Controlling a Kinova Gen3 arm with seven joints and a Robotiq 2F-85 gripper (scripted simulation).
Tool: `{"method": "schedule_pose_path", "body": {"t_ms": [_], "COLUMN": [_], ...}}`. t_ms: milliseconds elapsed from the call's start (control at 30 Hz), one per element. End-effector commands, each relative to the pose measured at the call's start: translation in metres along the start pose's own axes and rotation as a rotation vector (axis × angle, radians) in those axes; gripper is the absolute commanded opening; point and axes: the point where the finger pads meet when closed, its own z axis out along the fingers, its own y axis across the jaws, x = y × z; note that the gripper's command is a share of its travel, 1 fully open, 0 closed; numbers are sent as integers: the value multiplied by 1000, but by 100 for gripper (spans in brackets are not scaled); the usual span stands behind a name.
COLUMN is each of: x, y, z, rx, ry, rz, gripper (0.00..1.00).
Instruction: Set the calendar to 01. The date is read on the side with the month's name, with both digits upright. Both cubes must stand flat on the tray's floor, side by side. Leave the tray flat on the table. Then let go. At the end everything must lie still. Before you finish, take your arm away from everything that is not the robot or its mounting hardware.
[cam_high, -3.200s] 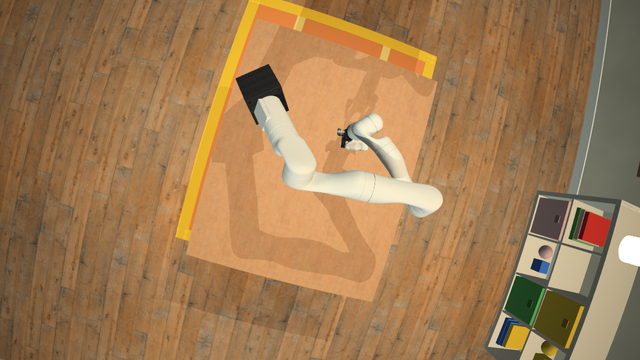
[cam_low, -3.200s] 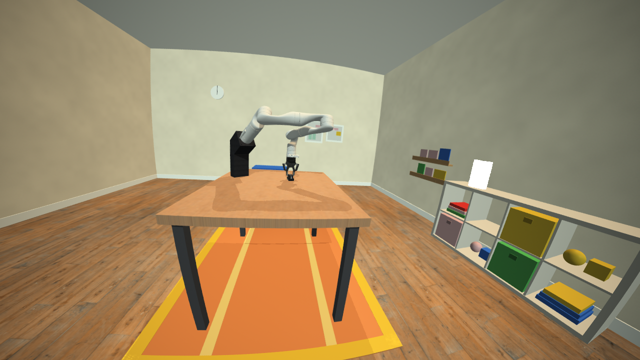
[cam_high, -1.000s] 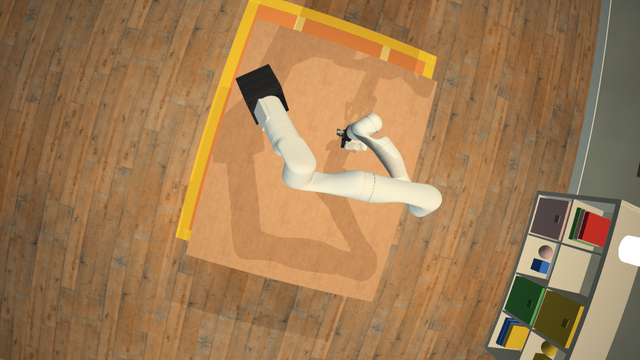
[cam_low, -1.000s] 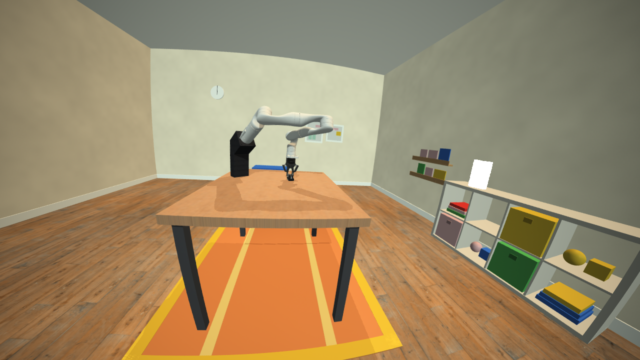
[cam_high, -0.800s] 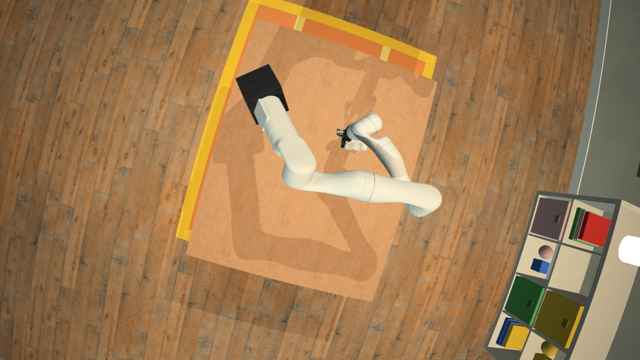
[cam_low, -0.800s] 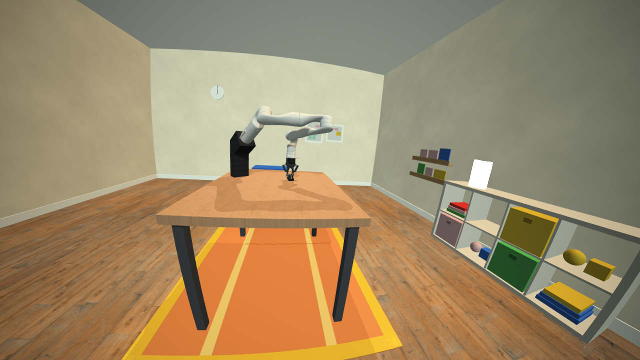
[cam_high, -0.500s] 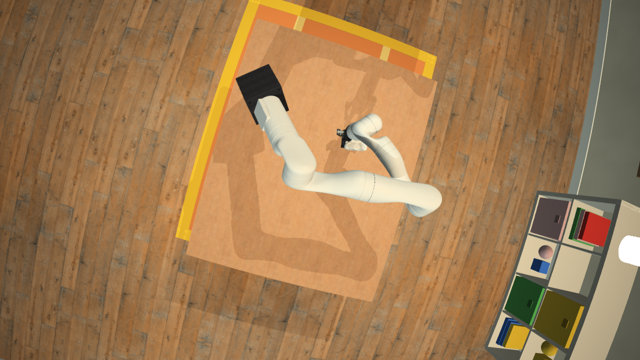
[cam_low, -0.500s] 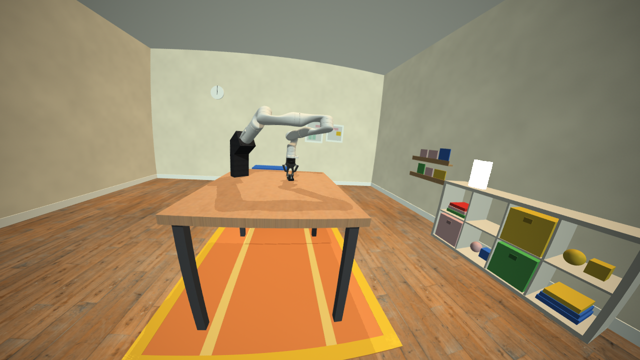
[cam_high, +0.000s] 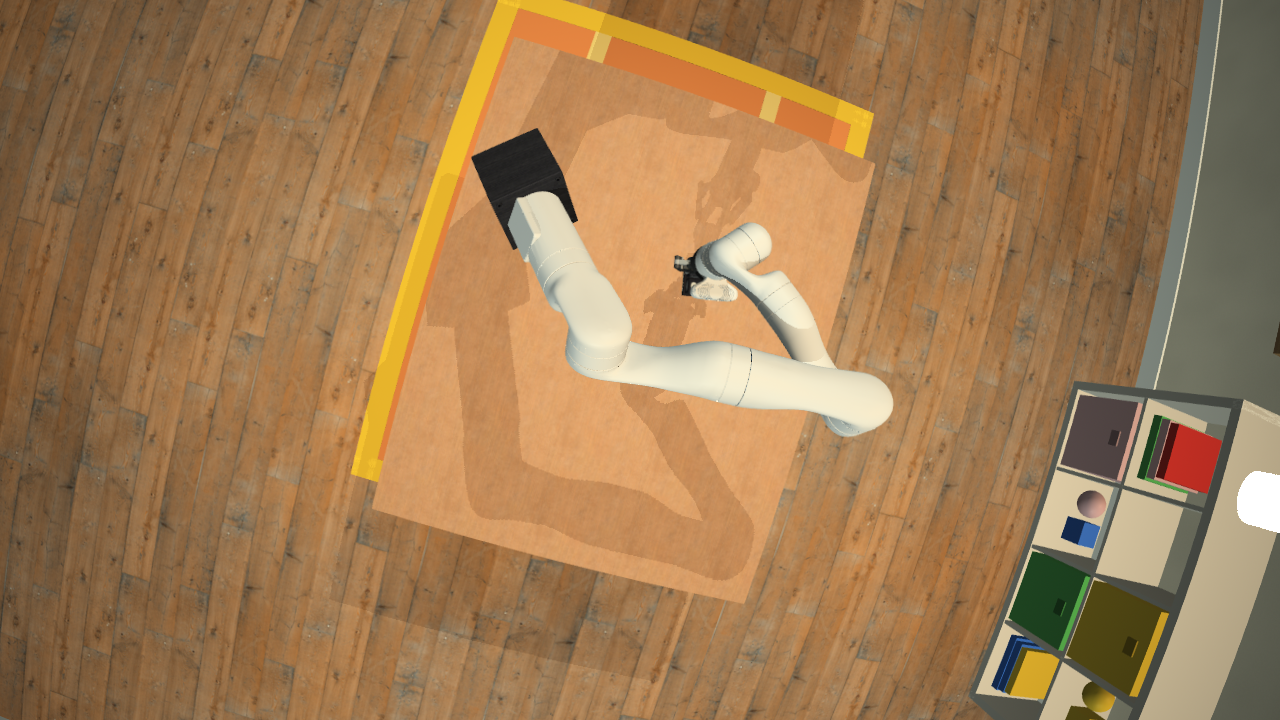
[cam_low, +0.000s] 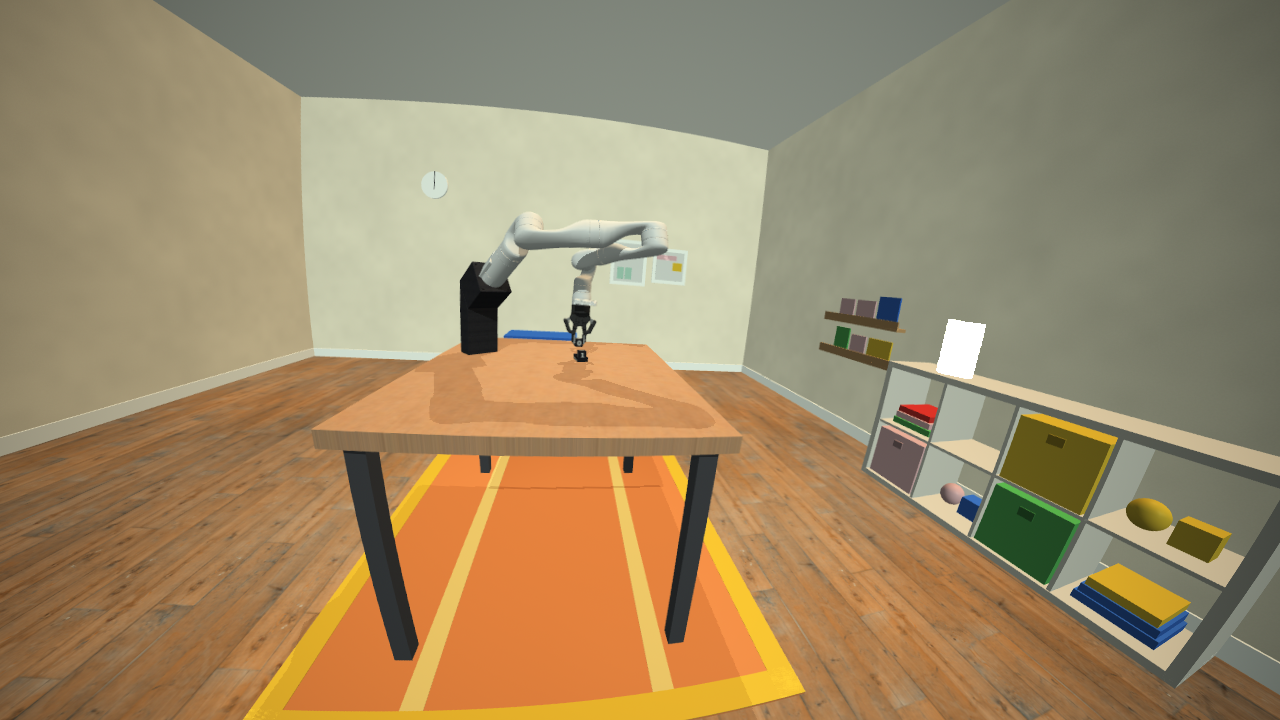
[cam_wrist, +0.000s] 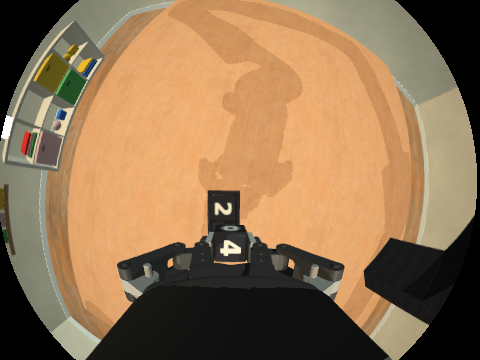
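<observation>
Jaws clamped on the 4-marked cube (cam_low: 579, 341) (cam_wrist: 230, 250), raised above the table (cam_high: 572, 555) (cam_low: 528, 441) (cam_wrist: 150, 150); gripper (cam_high: 682, 262) (cam_low: 579, 340) (cam_wrist: 230, 240) points down, left of the shelf unit (cam_high: 1231, 447) (cam_low: 1020, 397) (cam_wrist: 28, 164); tray (cam_low: 580, 360) (cam_wrist: 209, 212) sits on the table just below, its near part holding the 2-marked cube (cam_wrist: 223, 208); from above the arm (cam_high: 778, 380) (cam_low: 590, 234) hides most of that

Step in hand looks like lift and re-orient; I'd go straight up until the held cube clears the tray walls and its neighbour, then turn; keep the grip modest and centred, avoid dragging the tray; come back square over the vacant place, lower slowly, release only once flat; month side isn't readable here, so confirm it before choosing 0 left, 1 right; the ring mark on the held cube may be a 0, can't be sure

Count: 1 arm, 1 gripper, 1 tray, 2 cubes (1 held, 1 in tray), 1 table, 1 shelf unit
</observation>
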Motion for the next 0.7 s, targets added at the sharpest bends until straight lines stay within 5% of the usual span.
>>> {"method": "schedule_pose_path", "body": {"t_ms": [0,333,667], "x": [-2,-2,-2], "y": [-8,-8,-7], "z": [-10,-52,-58], "rx": [22,22,22], "ry": [-10,-9,-10], "rz": [-1,-1,-1], "gripper": [28,28,28]}}
